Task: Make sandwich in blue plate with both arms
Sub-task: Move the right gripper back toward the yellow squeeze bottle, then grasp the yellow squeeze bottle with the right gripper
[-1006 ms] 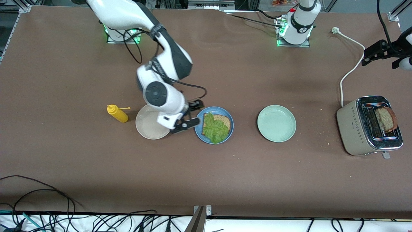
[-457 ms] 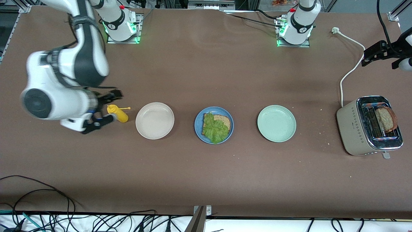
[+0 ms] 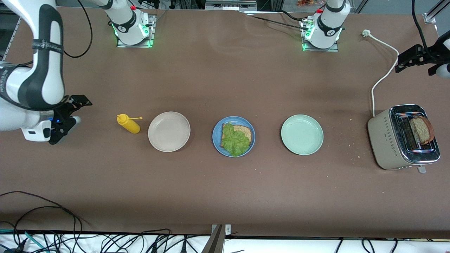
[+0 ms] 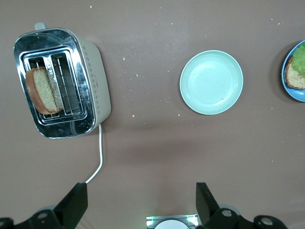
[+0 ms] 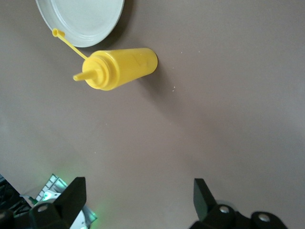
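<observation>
The blue plate [image 3: 215,136] sits mid-table, holding one brown bread slice [image 3: 245,131] with a green lettuce leaf [image 3: 233,141] on top. A second bread slice [image 3: 422,129] stands in the toaster [image 3: 386,140]. My right gripper [image 3: 75,114] is open and empty over bare table, past the yellow bottle [image 3: 129,124] toward the right arm's end. My left gripper [image 3: 414,69] is open and empty, high above the toaster's white cord [image 3: 381,79]. The left wrist view shows the toaster [image 4: 93,81], its slice [image 4: 40,90] and the blue plate's edge [image 4: 296,95].
A beige plate [image 3: 169,131] lies between the bottle and the blue plate. A pale green plate [image 3: 302,134] lies between the blue plate and the toaster. The right wrist view shows the bottle [image 5: 121,69] and the beige plate [image 5: 81,19]. Crumbs lie near the toaster.
My right arm has swung away from the blue plate, past the beige plate and the bottle, to the right arm's end of the table. The lettuce stays on the bread. The left arm has not moved.
</observation>
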You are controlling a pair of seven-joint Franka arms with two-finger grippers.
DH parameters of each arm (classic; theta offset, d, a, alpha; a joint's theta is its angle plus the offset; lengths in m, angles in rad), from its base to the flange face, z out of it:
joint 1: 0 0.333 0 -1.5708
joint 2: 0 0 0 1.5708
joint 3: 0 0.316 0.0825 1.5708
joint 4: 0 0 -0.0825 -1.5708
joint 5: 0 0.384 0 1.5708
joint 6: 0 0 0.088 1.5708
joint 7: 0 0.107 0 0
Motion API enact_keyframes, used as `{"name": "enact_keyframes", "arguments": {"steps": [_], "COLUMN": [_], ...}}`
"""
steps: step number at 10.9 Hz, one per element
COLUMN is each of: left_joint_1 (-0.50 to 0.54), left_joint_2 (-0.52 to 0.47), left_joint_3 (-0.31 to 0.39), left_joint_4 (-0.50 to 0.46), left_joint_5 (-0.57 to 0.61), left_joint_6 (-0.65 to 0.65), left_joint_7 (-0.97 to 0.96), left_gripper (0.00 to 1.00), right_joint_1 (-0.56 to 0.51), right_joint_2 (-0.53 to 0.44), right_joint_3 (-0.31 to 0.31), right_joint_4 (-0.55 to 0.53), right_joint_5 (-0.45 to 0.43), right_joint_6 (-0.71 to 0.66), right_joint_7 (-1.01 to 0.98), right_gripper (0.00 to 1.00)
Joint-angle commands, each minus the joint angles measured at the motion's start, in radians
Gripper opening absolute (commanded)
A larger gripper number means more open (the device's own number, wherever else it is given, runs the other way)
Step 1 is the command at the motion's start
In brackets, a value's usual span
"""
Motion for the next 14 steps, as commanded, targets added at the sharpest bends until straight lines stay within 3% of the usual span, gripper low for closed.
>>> {"name": "enact_keyframes", "arguments": {"steps": [1,7,11,14], "left_joint_1": [0.023,0.021,0.015,0.012], "left_joint_2": [0.002,0.002,0.001,0.001], "left_joint_3": [-0.006,-0.009,-0.015,-0.016], "left_joint_4": [0.007,0.007,0.009,0.009], "left_joint_5": [0.018,0.018,0.018,0.018], "left_joint_6": [-0.009,-0.012,-0.012,-0.018], "left_joint_7": [0.015,0.015,0.014,0.014], "left_gripper": [1.00,1.00,1.00,1.00], "right_joint_1": [-0.081,-0.198,-0.241,-0.290], "right_joint_2": [0.075,0.225,0.282,0.309], "right_joint_3": [0.001,0.006,0.064,0.141], "right_joint_4": [-0.011,-0.015,-0.041,-0.046], "right_joint_5": [0.187,0.589,0.756,0.789], "right_joint_6": [0.037,-0.062,-0.165,-0.192], "right_joint_7": [-0.348,-1.108,-1.355,-1.463], "right_gripper": [1.00,1.00,1.00,0.98]}}
